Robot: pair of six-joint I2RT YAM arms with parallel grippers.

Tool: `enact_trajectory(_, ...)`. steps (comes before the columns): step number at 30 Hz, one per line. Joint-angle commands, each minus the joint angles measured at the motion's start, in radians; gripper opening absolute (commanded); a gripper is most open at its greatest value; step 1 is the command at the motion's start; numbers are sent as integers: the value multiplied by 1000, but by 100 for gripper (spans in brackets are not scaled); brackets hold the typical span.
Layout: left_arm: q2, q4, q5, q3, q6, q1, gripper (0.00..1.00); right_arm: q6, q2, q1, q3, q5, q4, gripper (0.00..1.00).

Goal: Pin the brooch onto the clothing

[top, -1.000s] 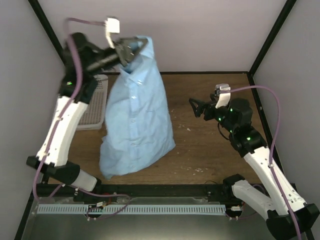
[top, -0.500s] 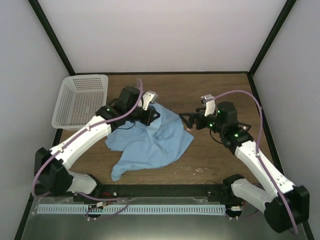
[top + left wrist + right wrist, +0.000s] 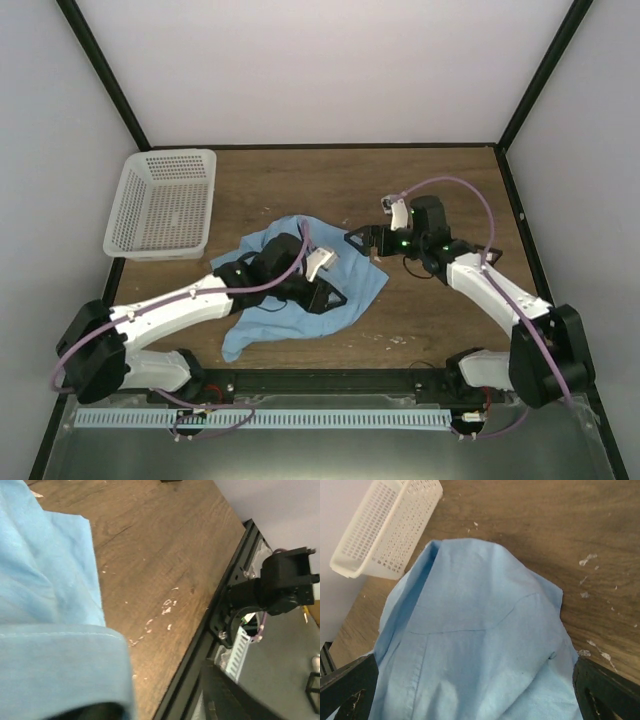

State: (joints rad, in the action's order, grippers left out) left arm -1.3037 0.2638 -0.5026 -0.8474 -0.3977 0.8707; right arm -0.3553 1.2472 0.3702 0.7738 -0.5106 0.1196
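Here, left gripper (image 3: 327,297): above the cloth heap, at its near side; open or closed cannot be told, fingers hidden under a blue fold across the bottom of the wrist view.
Directly under the left gripper: crumpled light blue fabric shirt (image 3: 355,288), lying loose and bunched, not spread flat.
Right gripper (image 3: 362,243): spread wide, nothing gripped; black fingers (image 3: 350,687) far apart at the two lower corners of its wrist view.
Below the right gripper: far-right edge of the same shirt; touching or above it, not to be told.
Ahead of the right fingers: a rounded hump of shirt with a curved seam across it, reaching forward from between them.
Between the two grippers: the middle of the shirt heap.
Further ahead, left of the right gripper: white rectangular plastic mesh basket (image 3: 170,153), upright, apart from the shirt.
Beneath everything: brown wood-grain tabletop (image 3: 450,190), pale flecks on it to the right of the right fingers.
Outward from the left gripper: bare tabletop beside the shirt, then the black metal frame rail (image 3: 200,645) along the table's edge, then a black arm base (image 3: 280,582).
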Motion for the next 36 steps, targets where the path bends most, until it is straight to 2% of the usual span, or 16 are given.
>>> enact_trajectory(1,136,-75,173,35,-39,50,62,-4,71,9,52,-81,9,100)
enact_trajectory(2,172,-58,219,41,-30,45,71,2,92,13,57,-102,11,100)
enact_trajectory(4,239,-7,296,38,-5,17,83,19,132,29,73,-123,20,100)
enact_trajectory(8,304,124,413,-3,-9,-122,94,36,201,56,116,-120,51,97)
enact_trajectory(12,242,220,491,-33,-64,-259,96,48,255,88,154,-97,75,93)
enact_trajectory(16,86,265,476,-75,-137,-350,96,37,298,102,144,-86,63,87)
enact_trajectory(21,-90,165,364,-114,-110,-363,96,31,330,104,116,-55,79,85)
enact_trajectory(23,-171,172,330,-140,-98,-362,96,25,326,104,95,-54,73,85)
enact_trajectory(25,-233,173,303,-149,-88,-360,86,17,312,104,69,-56,57,85)
enact_trajectory(28,-247,153,280,-111,-96,-360,61,14,290,104,45,-48,50,85)
enact_trajectory(31,-166,117,269,-59,-111,-360,35,18,264,104,44,-26,57,85)
enact_trajectory(34,-44,61,257,-23,-118,-360,18,26,230,104,63,-4,66,85)
enact_trajectory(36,39,18,254,-14,-121,-360,11,35,195,104,76,0,64,85)
